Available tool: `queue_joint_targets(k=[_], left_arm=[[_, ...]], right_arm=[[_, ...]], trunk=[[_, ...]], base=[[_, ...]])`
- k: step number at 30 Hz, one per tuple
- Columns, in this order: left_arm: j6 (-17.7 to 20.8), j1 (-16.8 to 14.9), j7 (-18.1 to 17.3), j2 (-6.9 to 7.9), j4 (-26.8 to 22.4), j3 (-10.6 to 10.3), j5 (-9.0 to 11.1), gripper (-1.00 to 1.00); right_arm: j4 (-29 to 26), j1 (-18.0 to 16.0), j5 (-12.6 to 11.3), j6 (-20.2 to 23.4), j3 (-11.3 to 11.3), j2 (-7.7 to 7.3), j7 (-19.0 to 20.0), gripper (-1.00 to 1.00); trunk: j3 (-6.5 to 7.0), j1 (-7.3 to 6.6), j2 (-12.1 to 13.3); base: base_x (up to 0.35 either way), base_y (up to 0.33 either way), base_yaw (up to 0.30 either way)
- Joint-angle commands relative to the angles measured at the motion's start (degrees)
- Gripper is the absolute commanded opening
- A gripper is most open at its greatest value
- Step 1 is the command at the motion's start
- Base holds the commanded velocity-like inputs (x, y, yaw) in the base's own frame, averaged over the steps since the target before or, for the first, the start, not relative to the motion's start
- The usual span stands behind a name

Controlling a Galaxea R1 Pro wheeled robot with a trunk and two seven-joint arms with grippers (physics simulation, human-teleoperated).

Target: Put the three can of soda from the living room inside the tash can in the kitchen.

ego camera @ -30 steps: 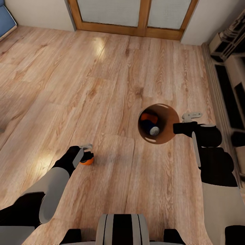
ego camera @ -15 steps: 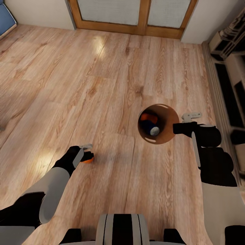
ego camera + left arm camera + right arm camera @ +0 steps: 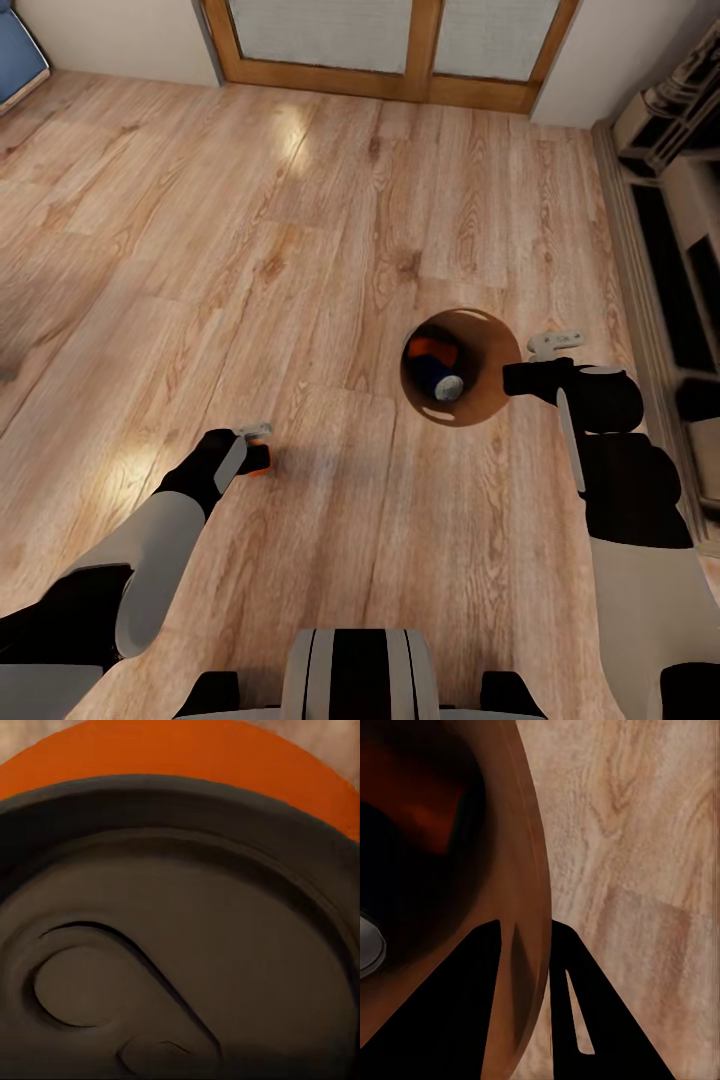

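The copper trash can [image 3: 497, 385] hung upright above the plank floor [image 3: 330, 250], mouth up, its rim pinched between the right gripper's [image 3: 522, 378] closed fingers. Inside lay a blue can [image 3: 440, 380], silver end facing up, beside an orange can [image 3: 430, 349]. The left gripper [image 3: 250, 447] clamped the third orange can [image 3: 258, 462], its top facing the wrist camera, low over the floor, well left of the bin.

Light wood plank floor [image 3: 330, 200], wood-framed glass doors [image 3: 390, 45], perhaps shelving [image 3: 680, 250] along one wall.
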Motion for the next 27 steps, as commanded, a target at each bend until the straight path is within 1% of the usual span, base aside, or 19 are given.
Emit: queue_joint_targets(k=[1,15,27], left_arm=[[0.0,0.0,0.0,0.00,0.0,0.0,-0.1,-1.00],[0.0,0.0,0.0,-0.20,0.0,0.0,-0.1,-1.00],[0.5,0.0,0.3,-0.60,0.0,0.0,-0.1,-1.00]], right_arm=[[0.0,0.0,-1.0,0.1,0.0,0.00,0.1,-1.00],[0.0,0.1,-1.0,0.1,0.7,0.07,0.1,-1.00],[0.1,0.2,-1.0,0.1,0.9,0.07,0.1,-1.00]], trunk=[[0.00,-0.01,0.0],[0.00,-0.01,0.0],[2.66,-0.32,0.2]], base=[[0.000,0.000,0.000],[0.000,0.000,0.000],[0.000,0.000,0.000]])
